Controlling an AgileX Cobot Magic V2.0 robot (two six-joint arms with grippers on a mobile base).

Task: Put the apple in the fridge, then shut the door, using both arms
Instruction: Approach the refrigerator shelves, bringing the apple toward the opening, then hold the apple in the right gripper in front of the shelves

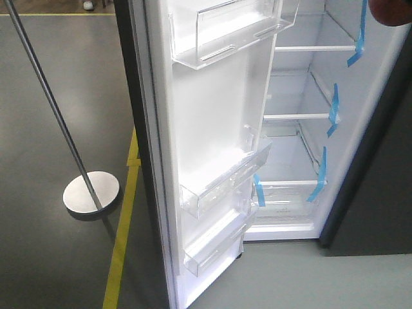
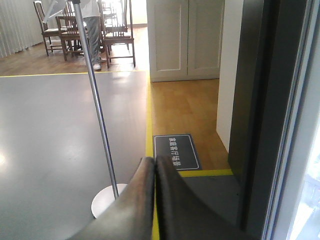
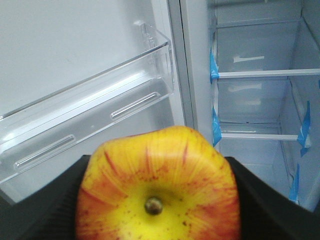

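The right gripper pinches the apple between its dark fingers, close in front of the open fridge. The door stands swung wide on the left. The left gripper has its fingers pressed together.

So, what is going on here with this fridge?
The right gripper holds a red-and-yellow apple in front of the open fridge, not yet inside it. The door stands wide open. The left gripper is shut on nothing, on the door's dark outer side.

Pole stand, yellow floor line, dark floor sign, wooden chairs
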